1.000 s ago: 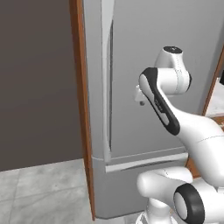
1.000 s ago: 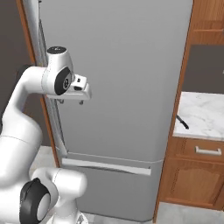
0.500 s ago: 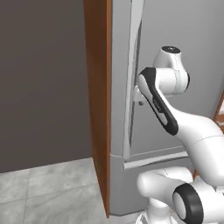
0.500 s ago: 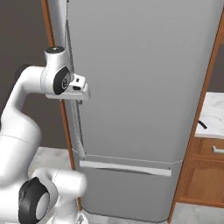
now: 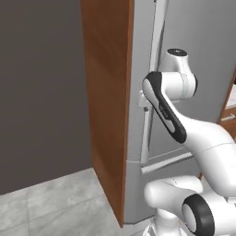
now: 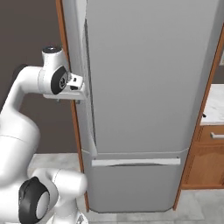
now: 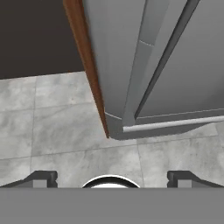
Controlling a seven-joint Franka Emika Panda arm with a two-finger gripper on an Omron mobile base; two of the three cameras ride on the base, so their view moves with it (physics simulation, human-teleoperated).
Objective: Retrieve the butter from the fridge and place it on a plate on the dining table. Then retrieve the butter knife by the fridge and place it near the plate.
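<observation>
The fridge (image 6: 144,96) stands closed in front of the robot, with a brown wooden panel (image 5: 108,101) along its left side and a long vertical handle (image 6: 89,87) near its left edge, and to its right there is a wooden cabinet (image 6: 205,157) with a white counter (image 6: 213,109) on top. The gripper (image 7: 111,177) is released, its two dark finger tips (image 7: 41,177) standing wide apart with nothing between them, and it is held over the robot's own base, short of the fridge and the handle. On the counter, by the right side of the fridge, a small dark piece (image 6: 203,115) lies, maybe the butter knife, but it is too small to tell.
</observation>
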